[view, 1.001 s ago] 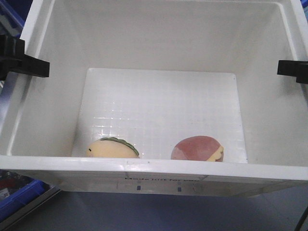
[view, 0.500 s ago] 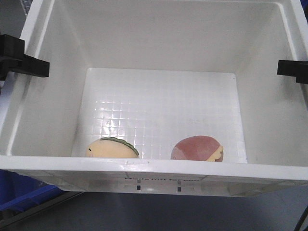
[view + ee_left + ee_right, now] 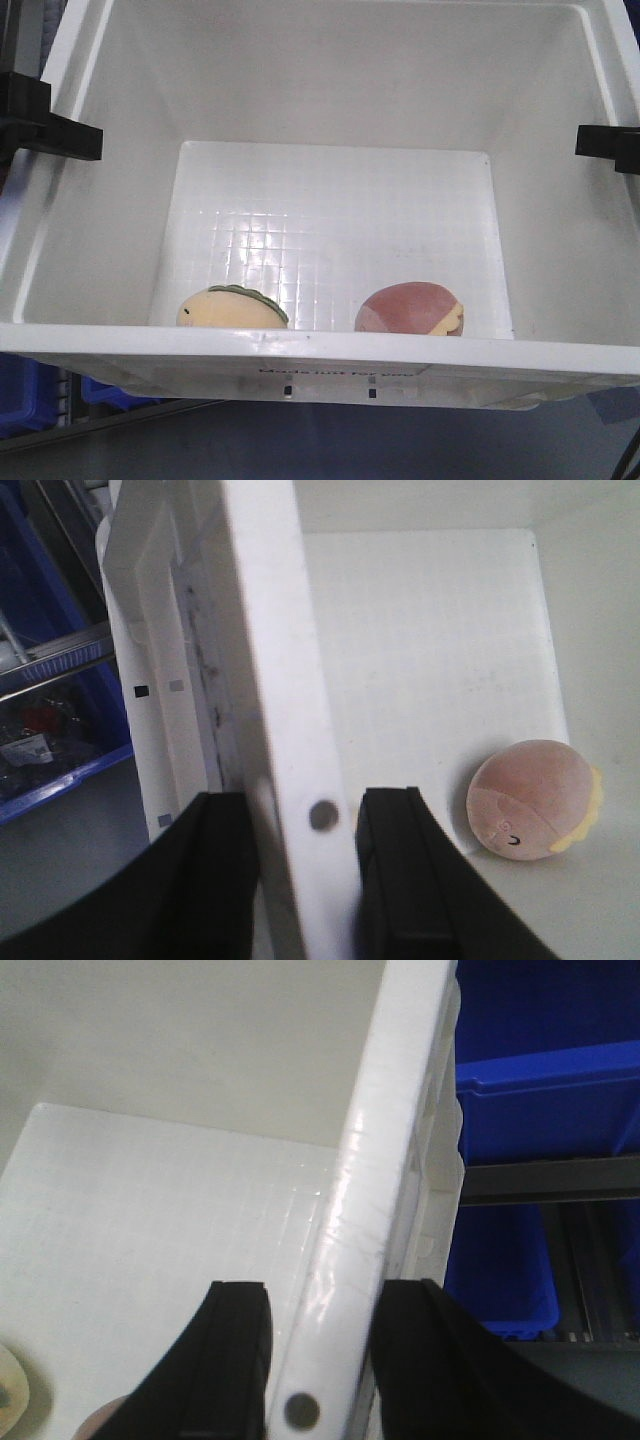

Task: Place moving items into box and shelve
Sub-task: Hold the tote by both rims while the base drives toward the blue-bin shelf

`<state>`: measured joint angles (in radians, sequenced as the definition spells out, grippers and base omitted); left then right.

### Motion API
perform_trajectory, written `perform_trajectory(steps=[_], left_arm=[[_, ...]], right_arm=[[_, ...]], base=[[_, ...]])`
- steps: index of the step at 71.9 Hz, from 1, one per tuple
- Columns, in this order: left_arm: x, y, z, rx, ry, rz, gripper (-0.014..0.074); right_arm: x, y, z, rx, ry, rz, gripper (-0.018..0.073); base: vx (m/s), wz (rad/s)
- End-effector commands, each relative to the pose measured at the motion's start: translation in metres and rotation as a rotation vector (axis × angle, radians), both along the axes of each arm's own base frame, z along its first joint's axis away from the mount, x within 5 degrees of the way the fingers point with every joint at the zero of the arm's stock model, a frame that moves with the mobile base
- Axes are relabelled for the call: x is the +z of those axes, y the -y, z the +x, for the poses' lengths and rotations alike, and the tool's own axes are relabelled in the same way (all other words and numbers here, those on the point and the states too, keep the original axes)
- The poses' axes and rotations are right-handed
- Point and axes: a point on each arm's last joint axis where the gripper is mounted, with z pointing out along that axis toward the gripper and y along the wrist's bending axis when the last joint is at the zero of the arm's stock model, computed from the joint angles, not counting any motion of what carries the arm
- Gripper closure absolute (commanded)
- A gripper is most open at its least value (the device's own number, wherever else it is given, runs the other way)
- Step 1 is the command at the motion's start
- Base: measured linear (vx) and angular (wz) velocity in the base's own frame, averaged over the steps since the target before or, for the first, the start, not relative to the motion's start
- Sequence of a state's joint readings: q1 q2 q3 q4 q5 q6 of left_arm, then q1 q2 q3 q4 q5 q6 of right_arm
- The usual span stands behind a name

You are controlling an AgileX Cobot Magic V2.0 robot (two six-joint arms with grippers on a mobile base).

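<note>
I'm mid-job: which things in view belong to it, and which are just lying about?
Job: white box; yellow toy and pink toy inside it; left gripper and right gripper, each clamped on a side wall of the box.

Lying about: blue bins; grey shelf rail.

Blue plastic bins (image 3: 545, 1090) sit above and below a grey metal shelf beam (image 3: 540, 1180) in the right wrist view. The left wrist view shows another blue bin (image 3: 50, 595) holding jumbled small items behind a metal rail (image 3: 55, 660). From the front, two more blue containers (image 3: 25, 400) line a shelf edge above grey floor (image 3: 350, 450).
</note>
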<state>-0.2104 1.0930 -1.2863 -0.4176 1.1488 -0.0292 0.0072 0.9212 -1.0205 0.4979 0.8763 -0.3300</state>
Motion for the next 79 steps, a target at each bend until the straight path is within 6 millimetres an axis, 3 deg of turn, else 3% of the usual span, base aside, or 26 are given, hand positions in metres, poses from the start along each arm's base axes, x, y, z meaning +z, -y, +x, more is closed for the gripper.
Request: perform_trajectory(steps=[1,79], left_arm=[[0.0272,0.0039,-0.0018,0.017,0.17,-0.129,0.0596],[0.0272,0.0039,-0.0018,0.017,0.17,-0.129,0.0596]], right_arm=[[0.027,-0.003,-0.0034,-0.008,0.157,0.079,0.0565],[0.0271,-0.0029,-0.0033,-0.008,0.158,0.079,0.0565]], base=[[0.07,0.36],[0.04,0.24]])
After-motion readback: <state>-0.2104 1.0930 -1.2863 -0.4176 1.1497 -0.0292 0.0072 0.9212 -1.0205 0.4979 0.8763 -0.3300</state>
